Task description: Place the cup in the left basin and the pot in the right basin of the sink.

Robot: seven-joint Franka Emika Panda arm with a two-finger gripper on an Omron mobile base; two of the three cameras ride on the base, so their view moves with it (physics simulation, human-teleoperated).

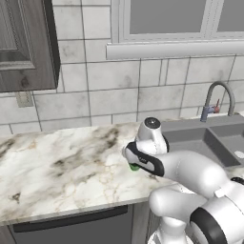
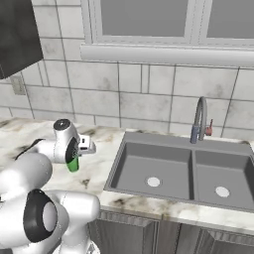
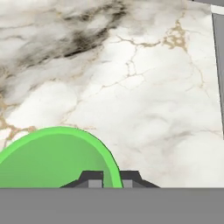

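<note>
Above the marble counter [image 2: 106,163] left of the sink [image 2: 181,171], green cup [image 3: 57,159] under the hand, gripper [image 3: 109,178] jaws pinching its rim wall, one finger inside, one outside

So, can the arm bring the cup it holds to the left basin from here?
Probably yes. The pincer is shut on the cup's rim, and the marble counter between it and the left basin shows bare, with both basins holding nothing.
</note>
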